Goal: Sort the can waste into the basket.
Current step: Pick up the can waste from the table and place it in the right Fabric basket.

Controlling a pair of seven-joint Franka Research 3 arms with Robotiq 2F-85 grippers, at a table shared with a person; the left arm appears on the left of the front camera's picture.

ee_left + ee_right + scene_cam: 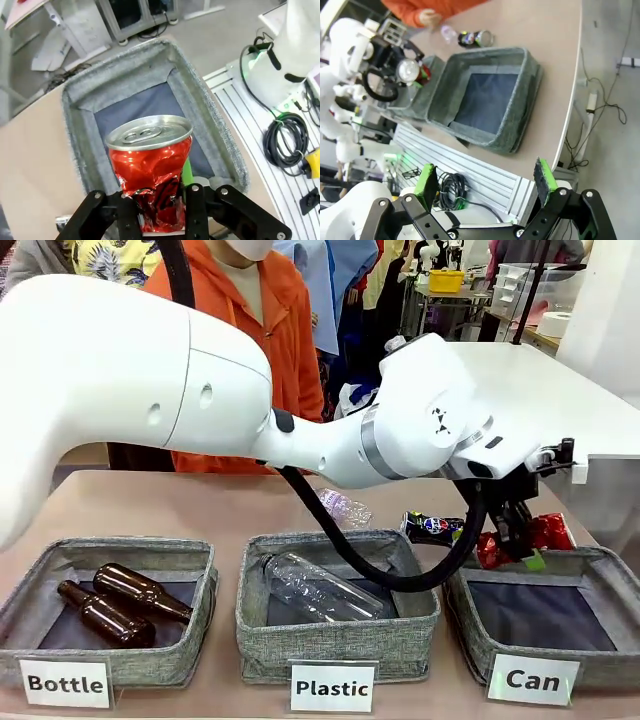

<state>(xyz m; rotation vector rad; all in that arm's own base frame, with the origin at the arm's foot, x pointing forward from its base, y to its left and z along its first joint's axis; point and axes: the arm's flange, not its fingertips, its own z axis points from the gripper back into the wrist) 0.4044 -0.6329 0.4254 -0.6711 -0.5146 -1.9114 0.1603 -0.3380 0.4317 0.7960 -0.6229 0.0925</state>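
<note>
A crushed red can (150, 165) stands upright between the fingers of my left gripper (161, 202), which is shut on its lower part. It hangs over the grey basket (80, 87) signed "Can". From the front, the left gripper (520, 543) and the red can (551, 531) sit above the far rim of that basket (604, 562), whose dark base is bare. A dark blue can (432, 528) lies on the table behind the baskets. My right gripper (486, 181) is open and holds nothing, off the table's side, looking at the basket (520, 117) and the blue can (475, 38).
The middle basket (250, 625), signed "Plastic", holds a clear bottle (315, 588). The left one (20, 615), signed "Bottle", holds two brown bottles (125, 602). Another clear bottle (345, 507) lies behind them. A person in orange (260, 330) stands at the far side. My left arm crosses the table.
</note>
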